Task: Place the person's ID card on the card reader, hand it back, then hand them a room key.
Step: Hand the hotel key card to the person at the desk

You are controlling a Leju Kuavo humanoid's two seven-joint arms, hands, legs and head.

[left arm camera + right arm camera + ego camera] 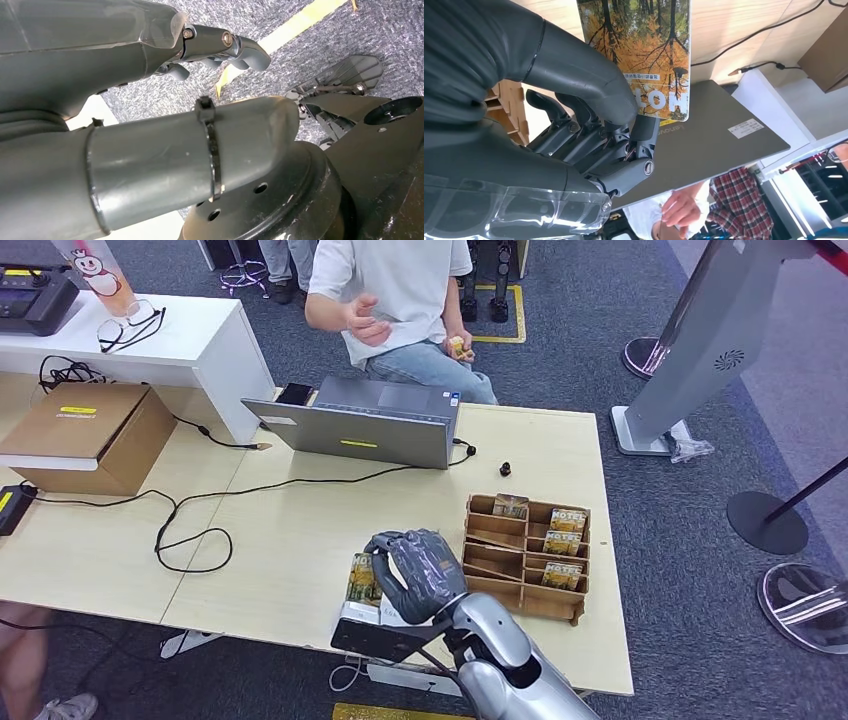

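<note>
Right wrist view, right hand pinching room key, thumb on top.

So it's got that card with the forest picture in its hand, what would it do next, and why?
Probably reach forward over the table. The right hand pinches a card printed HOTEL, likely the room key, near the wooden card rack, while the person sits beyond the laptop with a hand raised.
</note>
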